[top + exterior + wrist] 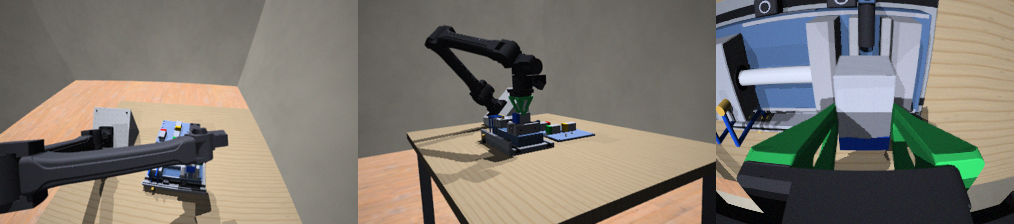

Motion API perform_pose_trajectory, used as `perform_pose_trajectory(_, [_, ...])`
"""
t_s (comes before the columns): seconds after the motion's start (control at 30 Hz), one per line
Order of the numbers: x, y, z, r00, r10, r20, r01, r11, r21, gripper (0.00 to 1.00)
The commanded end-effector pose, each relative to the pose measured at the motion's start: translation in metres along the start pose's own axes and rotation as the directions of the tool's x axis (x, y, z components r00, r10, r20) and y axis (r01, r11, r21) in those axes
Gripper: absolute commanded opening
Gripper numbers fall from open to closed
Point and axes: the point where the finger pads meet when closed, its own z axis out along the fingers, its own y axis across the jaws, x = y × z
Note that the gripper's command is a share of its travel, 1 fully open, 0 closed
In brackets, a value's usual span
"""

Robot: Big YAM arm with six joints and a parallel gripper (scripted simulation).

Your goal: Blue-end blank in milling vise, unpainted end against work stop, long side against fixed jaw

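My gripper has green fingers and is shut on the grey blank with the blue end. It holds the blank level over the milling vise, in line with the gap between the jaws. In the wrist view the blue end is farthest from the camera, and the unpainted end points at the dark work stop rod. I cannot tell whether the blank touches the low bars. In the top view the arm hides the gripper and the blank.
The blue plate lies behind the vise and carries blanks with red, yellow and green ends. Blue hoses stand at one end of the vise. A grey block stands at the arm's base.
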Motion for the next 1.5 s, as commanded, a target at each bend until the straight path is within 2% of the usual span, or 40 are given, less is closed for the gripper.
perform_pose_trajectory(0.0, [0.018,-0.011,-0.013,0.999,0.051,0.007,-0.051,0.998,0.036,0.00])
perform_pose_trajectory(0.33, [0.013,-0.006,-0.009,0.999,0.033,0.005,-0.033,0.999,0.031,0.00])
perform_pose_trajectory(0.8, [0.016,-0.005,0.000,0.999,0.038,0.004,-0.038,0.999,0.024,0.00])
perform_pose_trajectory(0.87, [0.016,-0.005,0.000,0.999,0.038,0.004,-0.038,0.999,0.024,0.00])
perform_pose_trajectory(0.9, [0.014,-0.009,-0.008,1.000,0.031,0.005,-0.031,0.999,0.037,0.00])
perform_pose_trajectory(1.03, [0.016,-0.005,0.002,0.999,0.036,0.004,-0.036,0.999,0.024,0.00])
perform_pose_trajectory(1.3, [0.014,-0.005,0.006,1.000,0.031,0.003,-0.031,0.999,0.020,0.00])
perform_pose_trajectory(1.47, [0.011,-0.008,0.003,1.000,0.024,0.003,-0.024,0.999,0.028,0.00])
